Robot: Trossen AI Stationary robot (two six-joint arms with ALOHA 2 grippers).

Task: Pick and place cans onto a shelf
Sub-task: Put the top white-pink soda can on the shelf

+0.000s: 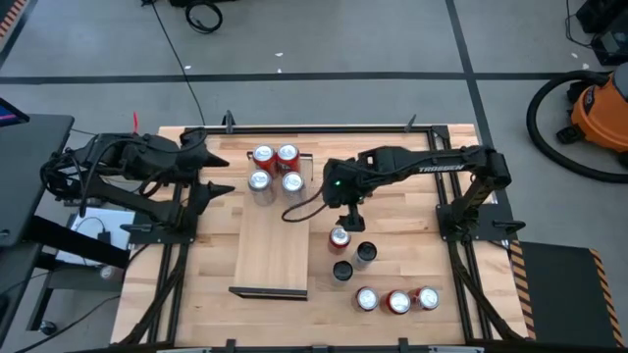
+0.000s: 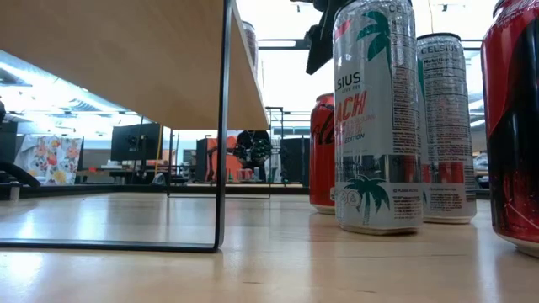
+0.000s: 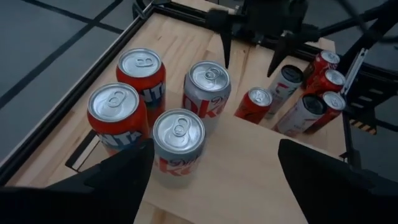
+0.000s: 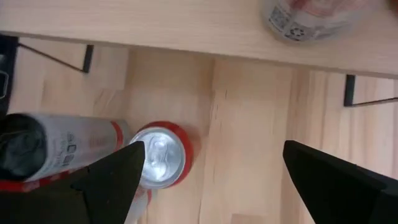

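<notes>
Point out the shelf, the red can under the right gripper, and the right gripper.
shelf [image 1: 273, 257]: high view, bare board.
red can [image 1: 340, 237]: high view, its top.
right gripper [image 4: 208, 180]: right wrist view, between its open fingers.

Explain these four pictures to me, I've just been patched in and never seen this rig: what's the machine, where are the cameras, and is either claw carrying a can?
Two dark robot arms work at a wooden table. One picture looks straight down, one sits level with the tabletop, and one camera rides on each wrist. The shelf is the long light board in the middle; four cans stand together at its far end. Six more cans stand on the table to its right. The left claw waits beside the shelved cans, open and empty. The right claw hangs open above a red can, holding nothing.
</notes>
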